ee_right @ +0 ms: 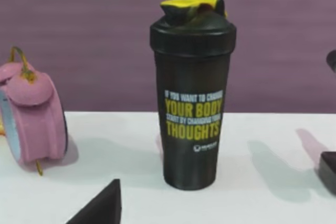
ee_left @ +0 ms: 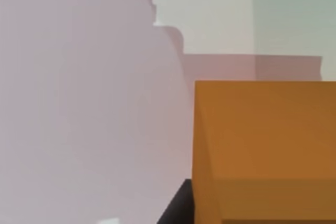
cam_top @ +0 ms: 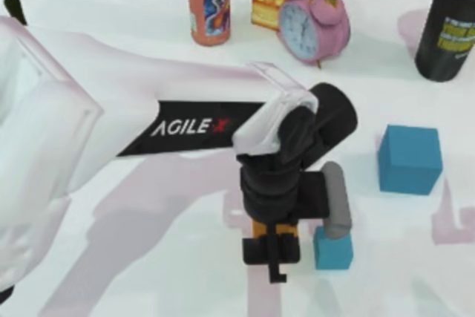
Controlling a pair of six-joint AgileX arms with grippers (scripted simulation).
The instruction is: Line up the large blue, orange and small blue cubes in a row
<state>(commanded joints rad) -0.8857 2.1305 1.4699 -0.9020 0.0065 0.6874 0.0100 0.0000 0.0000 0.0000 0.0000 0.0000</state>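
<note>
Left gripper (cam_top: pixel 272 252) low near tabletop's front edge, closed on orange cube (cam_top: pixel 259 228), just left of small blue cube (cam_top: pixel 332 250). Large blue cube (cam_top: pixel 410 159) toward right edge. Orange cube likely rigid, light, smooth: squeeze flat opposite faces. Right arm parked, a finger in view.

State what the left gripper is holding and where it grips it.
The left gripper stands over the orange cube, beside the small blue cube. Its fingers are closed on the orange cube's sides.
</note>
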